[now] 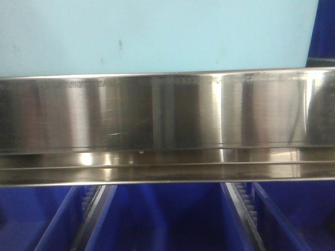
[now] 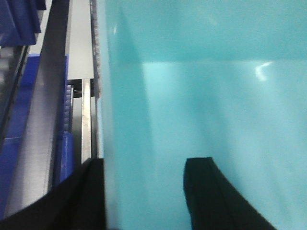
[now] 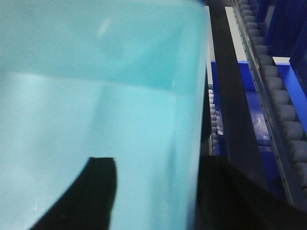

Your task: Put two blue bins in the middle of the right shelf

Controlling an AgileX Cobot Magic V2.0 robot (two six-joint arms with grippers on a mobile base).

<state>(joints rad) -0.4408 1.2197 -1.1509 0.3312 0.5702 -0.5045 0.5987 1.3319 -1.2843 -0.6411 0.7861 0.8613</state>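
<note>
Pinches the left side wall of the light-blue bin [image 2: 216, 96] with the left gripper [image 2: 144, 163], narrowed onto the plastic, one black finger outside and one inside. Holds that bin open top up, long axis running left to right along the steel rail [image 1: 167, 112], just above it. Clamps the right wall likewise with the right gripper [image 3: 156, 163], so spans the bin between both pairs of fingers.
</note>
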